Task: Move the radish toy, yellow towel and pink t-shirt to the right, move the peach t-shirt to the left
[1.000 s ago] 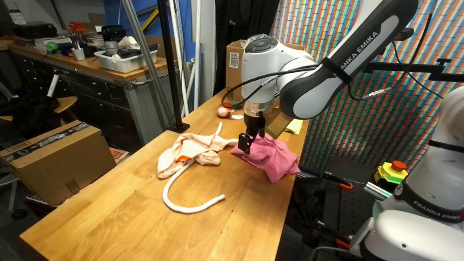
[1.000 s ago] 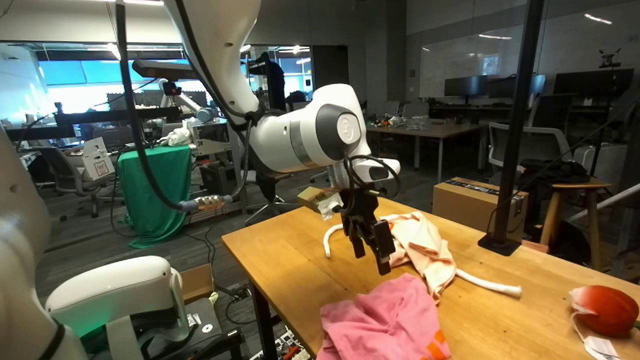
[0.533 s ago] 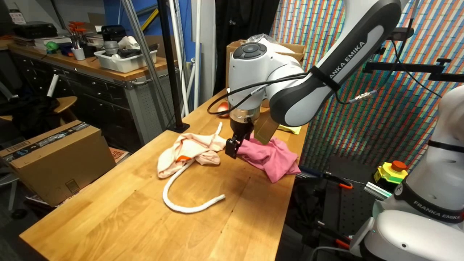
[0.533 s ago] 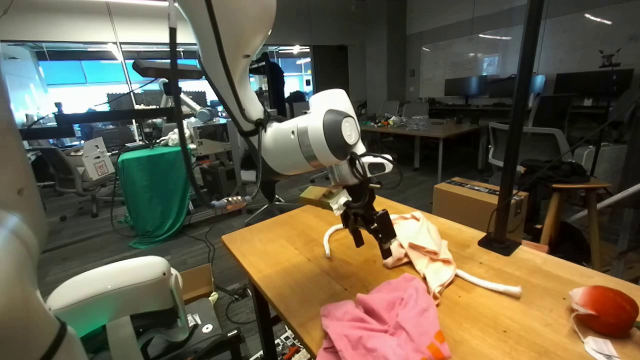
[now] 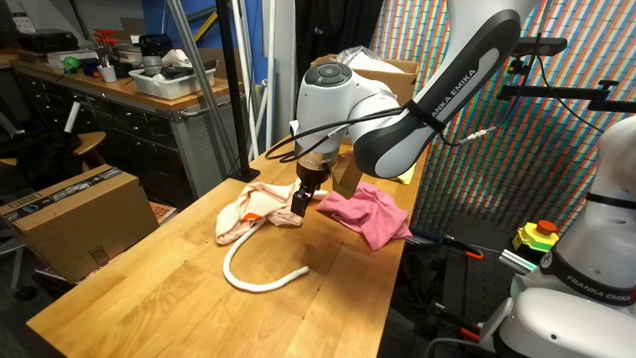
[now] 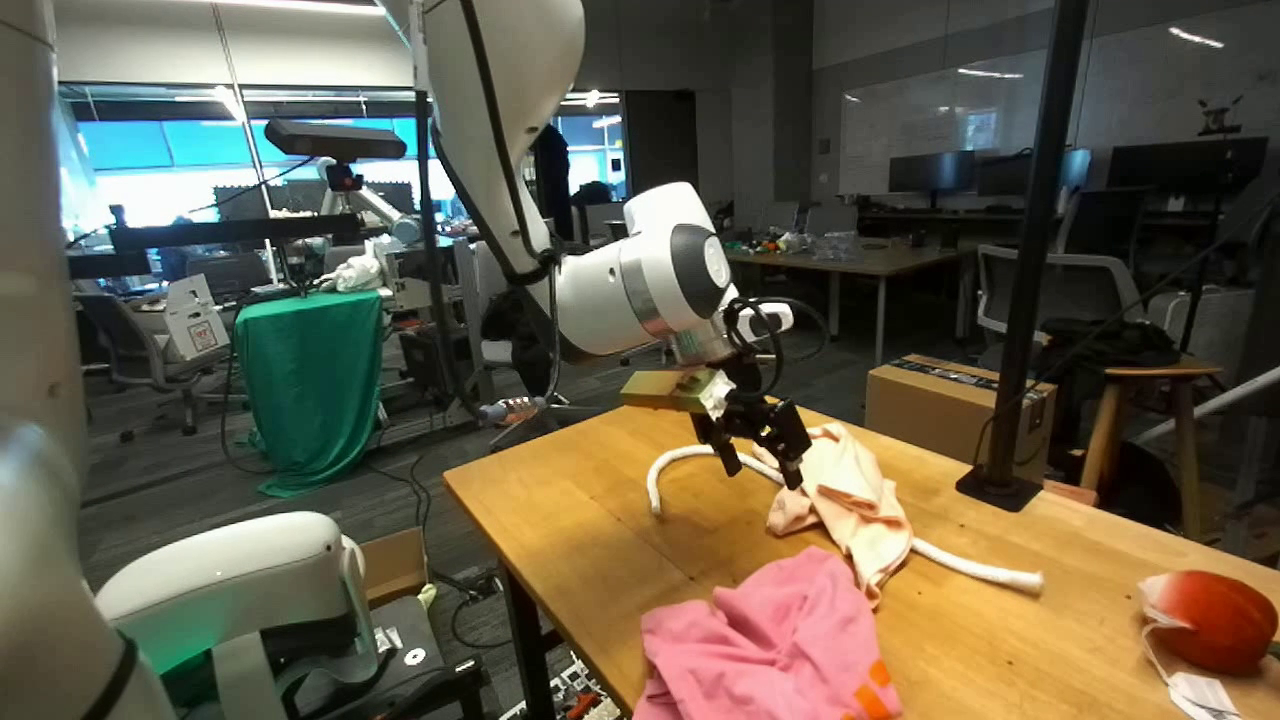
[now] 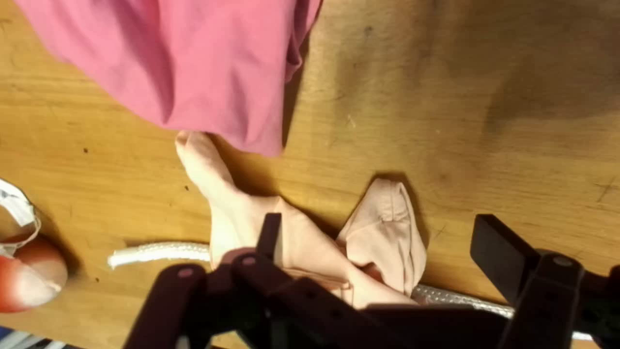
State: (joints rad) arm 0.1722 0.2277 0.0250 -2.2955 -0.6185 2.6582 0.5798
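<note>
My gripper [image 5: 298, 213] is open and empty. It hangs over the edge of the crumpled peach t-shirt [image 5: 261, 201]; the gap to the cloth is hard to judge. In the wrist view the jaws stand wide apart, with a folded peach corner [image 7: 382, 228] between the fingertips. The pink t-shirt [image 5: 367, 216] lies bunched beside the peach one and shows large in an exterior view [image 6: 770, 640]. The red and white radish toy [image 6: 1215, 620] lies on the table and shows at the wrist view's left edge [image 7: 29, 281]. The yellow towel [image 5: 407, 175] is partly hidden behind the arm.
A white rope [image 5: 248, 286] runs under the peach t-shirt, with both ends showing. A black post [image 6: 1025, 270] stands at the table's edge. A cardboard box [image 5: 405, 82] stands behind the arm; another cardboard box [image 5: 84, 223] sits beside the wooden table [image 5: 174, 308].
The open gripper has moved from above the pink t-shirt toward the peach t-shirt. The arm now hides the radish toy in an exterior view. The clothes have not moved.
</note>
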